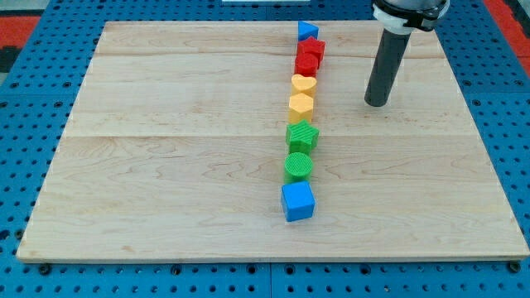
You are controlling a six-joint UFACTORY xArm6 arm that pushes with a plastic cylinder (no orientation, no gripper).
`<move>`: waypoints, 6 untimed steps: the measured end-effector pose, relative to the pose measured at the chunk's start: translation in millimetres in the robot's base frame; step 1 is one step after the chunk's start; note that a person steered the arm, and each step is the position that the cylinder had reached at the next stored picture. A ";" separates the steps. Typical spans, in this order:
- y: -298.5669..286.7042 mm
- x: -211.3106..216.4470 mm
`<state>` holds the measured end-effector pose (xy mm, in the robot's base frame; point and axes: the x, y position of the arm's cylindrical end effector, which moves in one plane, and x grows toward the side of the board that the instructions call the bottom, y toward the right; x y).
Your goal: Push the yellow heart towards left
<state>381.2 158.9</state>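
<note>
The yellow heart [304, 83] lies on the wooden board [166, 165] in a near-vertical column of blocks, right of the board's middle. A second yellow block [301, 104] touches it just below. My tip [377, 103] rests on the board to the right of these two yellow blocks. It is about level with the lower one and apart from both by a clear gap. The dark rod rises from the tip to the view's top right.
Above the heart are two red blocks [309, 56] and a blue triangle [307, 31]. Below the yellow blocks are a green star [302, 135], a green cylinder [299, 165] and a blue cube [297, 201]. A blue pegboard [25, 99] surrounds the board.
</note>
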 end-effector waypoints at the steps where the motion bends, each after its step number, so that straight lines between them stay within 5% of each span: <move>1: 2.1 0.0; 3: 1.3 0.0; 5: -53.2 -21.2; 6: -124.8 -25.7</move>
